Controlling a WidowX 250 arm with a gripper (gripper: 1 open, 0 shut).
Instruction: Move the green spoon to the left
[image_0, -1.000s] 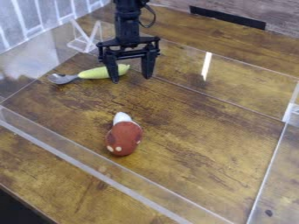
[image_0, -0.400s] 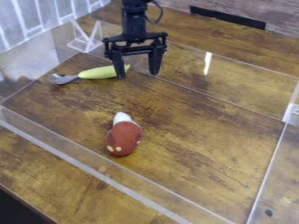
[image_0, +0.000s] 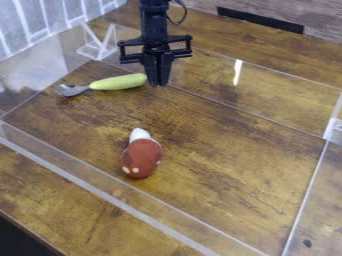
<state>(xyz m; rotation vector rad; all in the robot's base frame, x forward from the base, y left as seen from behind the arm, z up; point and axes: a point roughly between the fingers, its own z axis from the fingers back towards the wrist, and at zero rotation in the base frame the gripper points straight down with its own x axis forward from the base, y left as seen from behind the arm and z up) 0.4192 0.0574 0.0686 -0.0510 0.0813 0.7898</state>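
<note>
We see the tool (image_0: 156, 78) closed on nothing, just right of the green spoon (image_0: 107, 83); no readable writing.

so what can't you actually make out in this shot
- Arm above the gripper: cut off by the top edge.
- Red-brown object with a white tip: too blurred to identify.
- Clear stand at the back left: see-through, outline faint.
</note>
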